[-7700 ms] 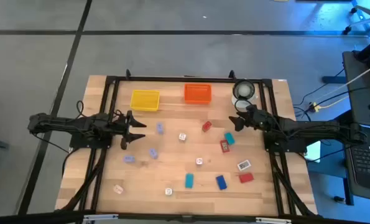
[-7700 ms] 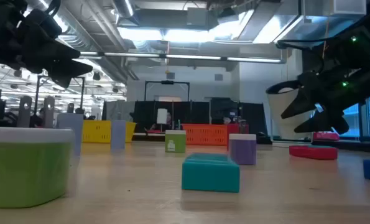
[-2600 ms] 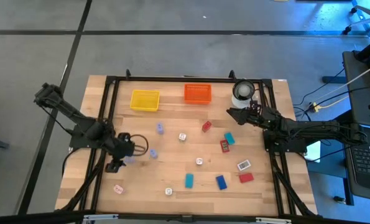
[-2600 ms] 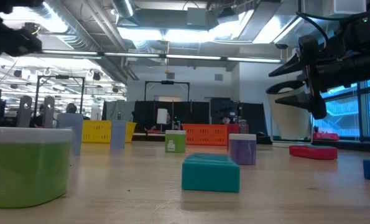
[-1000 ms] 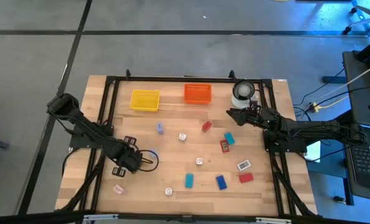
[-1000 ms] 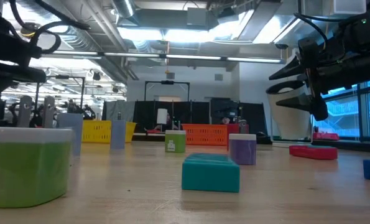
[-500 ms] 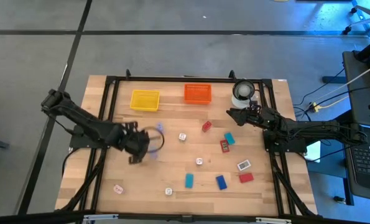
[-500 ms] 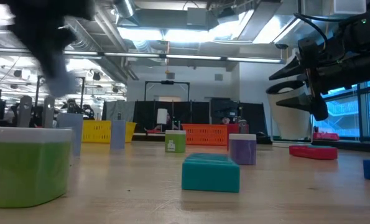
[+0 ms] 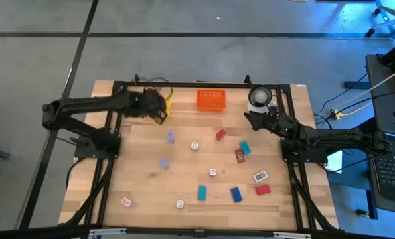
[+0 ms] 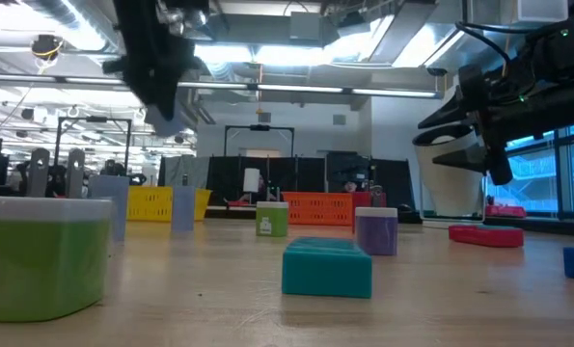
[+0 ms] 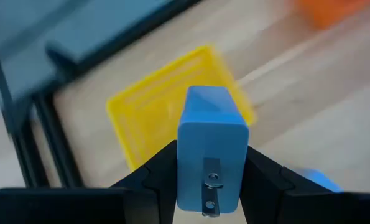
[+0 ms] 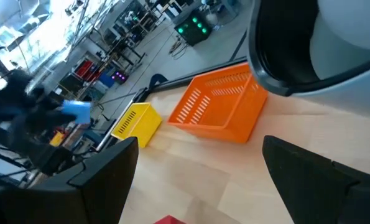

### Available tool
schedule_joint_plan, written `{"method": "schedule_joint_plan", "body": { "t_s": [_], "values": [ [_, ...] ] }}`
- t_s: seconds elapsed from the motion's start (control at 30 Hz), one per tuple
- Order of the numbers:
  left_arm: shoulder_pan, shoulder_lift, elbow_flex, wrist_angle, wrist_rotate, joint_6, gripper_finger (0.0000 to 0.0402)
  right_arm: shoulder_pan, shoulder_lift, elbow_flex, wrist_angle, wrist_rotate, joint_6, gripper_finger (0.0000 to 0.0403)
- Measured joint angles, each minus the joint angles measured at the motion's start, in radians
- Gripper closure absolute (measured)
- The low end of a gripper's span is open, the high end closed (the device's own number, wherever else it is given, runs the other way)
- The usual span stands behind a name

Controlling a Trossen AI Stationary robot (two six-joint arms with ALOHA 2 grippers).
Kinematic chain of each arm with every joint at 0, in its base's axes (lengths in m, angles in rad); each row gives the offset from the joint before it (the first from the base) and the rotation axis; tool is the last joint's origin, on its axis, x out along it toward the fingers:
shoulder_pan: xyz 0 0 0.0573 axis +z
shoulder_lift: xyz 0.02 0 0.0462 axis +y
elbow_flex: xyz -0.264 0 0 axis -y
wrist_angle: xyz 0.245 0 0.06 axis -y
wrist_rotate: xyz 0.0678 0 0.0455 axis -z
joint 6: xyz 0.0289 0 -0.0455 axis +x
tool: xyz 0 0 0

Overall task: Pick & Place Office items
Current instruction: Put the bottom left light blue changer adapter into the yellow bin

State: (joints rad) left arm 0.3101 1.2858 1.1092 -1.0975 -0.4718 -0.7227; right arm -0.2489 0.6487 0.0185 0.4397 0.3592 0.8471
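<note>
Left gripper (image 11: 209, 180) jaws clamped on pale blue block (image 11: 211, 146), held above yellow tray (image 11: 153, 118). Risk: release off-centre, block bounced over rim onto surface. Right gripper (image 12: 197, 168) jaws apart, parked near white container (image 9: 259, 97).

Two dark jointed arms, thin black cables.

Our left arm reaches along the table's far edge toward its far-left corner, with the left gripper (image 9: 158, 108) raised above the surface there. From the left wrist view, its two dark fingers (image 11: 160, 171) are closed on a pale blue block (image 11: 211, 149). Our right arm stretches in from the right edge, the right gripper (image 9: 250, 117) hanging near the far-right corner with its fingers (image 12: 104, 168) spread wide, holding nothing.
</note>
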Motion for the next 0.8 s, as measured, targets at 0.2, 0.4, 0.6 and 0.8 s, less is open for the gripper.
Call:
{"method": "schedule_joint_plan", "body": {
  "t_s": [0.2,0.4,0.6,0.8],
  "values": [
    [0.25,0.062,-0.032,0.031,0.162,0.0,0.0273,0.0,0.0,0.0,0.0,0.0,-0.053,0.0056],
    [0.331,0.151,-0.056,0.062,0.254,0.054,0.0273,0.0,0.0,0.0,0.0,-0.008,-0.051,0.0056],
    [0.352,0.261,-0.056,0.081,0.257,0.106,0.0273,0.0,0.0,0.0,0.0,-0.008,-0.05,0.0056],
    [0.357,0.362,-0.056,0.107,0.26,0.151,0.0272,0.0,0.0,0.0,0.0,-0.008,-0.048,0.0056]
  ]
}}
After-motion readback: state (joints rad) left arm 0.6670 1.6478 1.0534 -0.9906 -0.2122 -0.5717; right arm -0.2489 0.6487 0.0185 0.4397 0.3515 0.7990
